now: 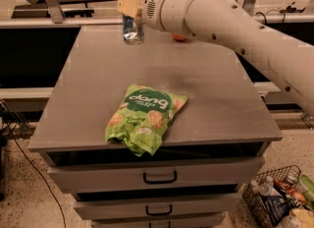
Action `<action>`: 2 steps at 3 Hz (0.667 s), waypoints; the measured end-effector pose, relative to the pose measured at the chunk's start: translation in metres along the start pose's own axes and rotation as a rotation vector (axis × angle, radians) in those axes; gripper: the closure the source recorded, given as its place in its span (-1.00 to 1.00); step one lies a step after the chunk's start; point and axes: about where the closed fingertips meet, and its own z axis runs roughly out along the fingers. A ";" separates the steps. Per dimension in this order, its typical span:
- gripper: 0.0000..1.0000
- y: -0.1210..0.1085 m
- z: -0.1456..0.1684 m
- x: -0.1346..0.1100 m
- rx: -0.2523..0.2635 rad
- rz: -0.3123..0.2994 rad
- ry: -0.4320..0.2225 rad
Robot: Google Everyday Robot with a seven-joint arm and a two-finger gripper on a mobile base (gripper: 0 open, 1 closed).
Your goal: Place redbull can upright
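The redbull can (132,29), slim, silver with blue panels, is upright in my gripper (129,7) at the far left part of the grey cabinet top (98,84). The gripper's tan fingers (128,6) are shut on the can's upper half. The can's base is just above the surface or resting on it; I cannot tell which. My white arm reaches in from the right.
A green snack bag (143,118) lies near the front middle of the top. A small orange object (179,38) shows behind my arm at the back. Drawers (159,177) are below. A wire basket of items (277,200) stands on the floor at right.
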 end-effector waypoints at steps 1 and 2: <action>1.00 -0.014 -0.004 -0.012 -0.070 -0.093 -0.009; 1.00 -0.031 0.001 -0.016 -0.176 -0.182 -0.003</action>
